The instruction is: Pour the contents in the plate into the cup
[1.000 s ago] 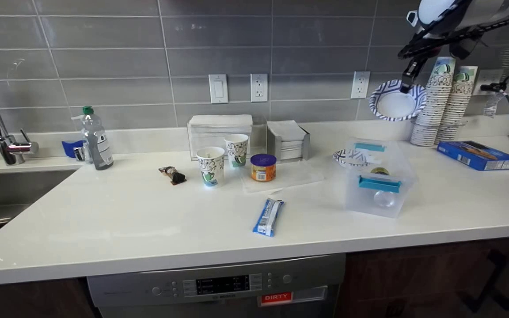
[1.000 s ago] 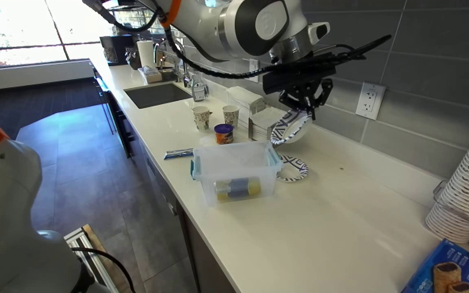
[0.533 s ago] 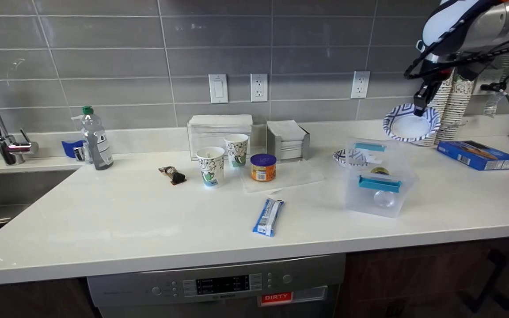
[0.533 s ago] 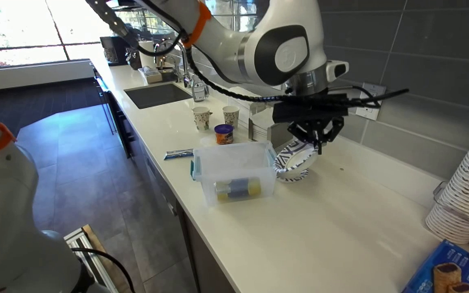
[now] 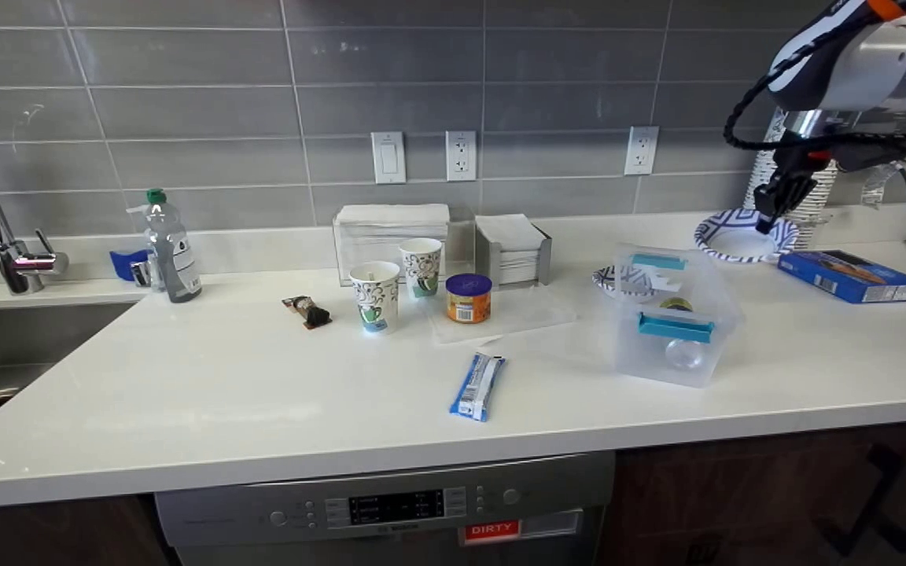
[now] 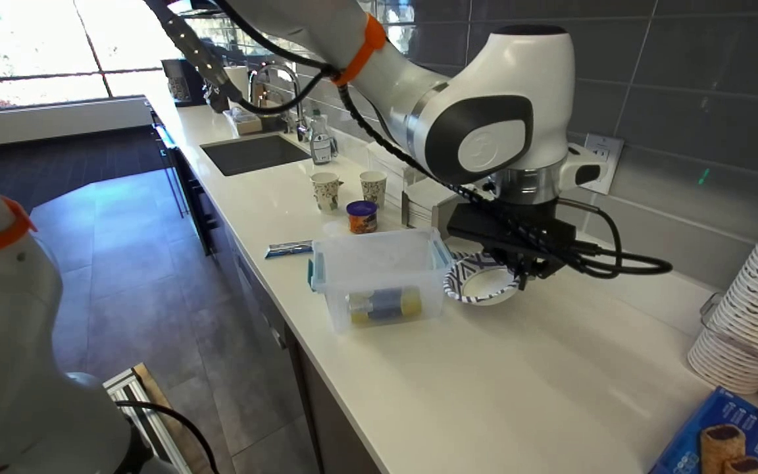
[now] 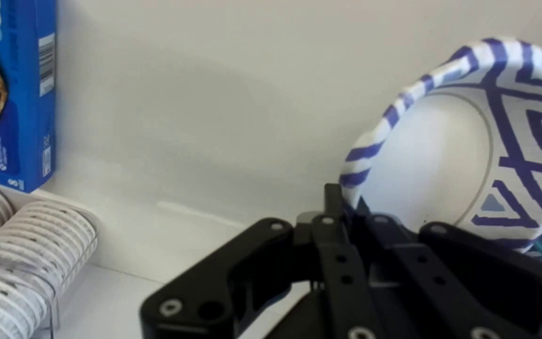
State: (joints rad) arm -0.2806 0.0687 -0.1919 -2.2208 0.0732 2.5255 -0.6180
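1. Since the earlier frame, the plate (image 5: 734, 242) is coming down toward 5 o'clock in an exterior view, its face turning flatter; the gripper (image 7: 347, 203) is descending with it, clamping its rim.
2. In the wrist view, the plate is sitting at 2 o'clock from the gripper, its visible base looking bare, so I am judging the pouring finished and a set-down beginning.
3. In an exterior view, the nearer cup (image 5: 375, 303) and farther cup (image 5: 422, 271) are standing upright at 9 o'clock, well apart from the plate; which is serving as target is staying unclear.
4. From the plate, the clear container (image 5: 642, 362) is standing near, at 7 o'clock, any gap hiding; the blue box (image 5: 850, 275) is lying at 4 o'clock.
5. In an exterior view, the bench (image 6: 517, 382) is stretching openly toward 5 o'clock from the gripper, the stacked cups (image 6: 747, 303) standing well apart at 3 o'clock.
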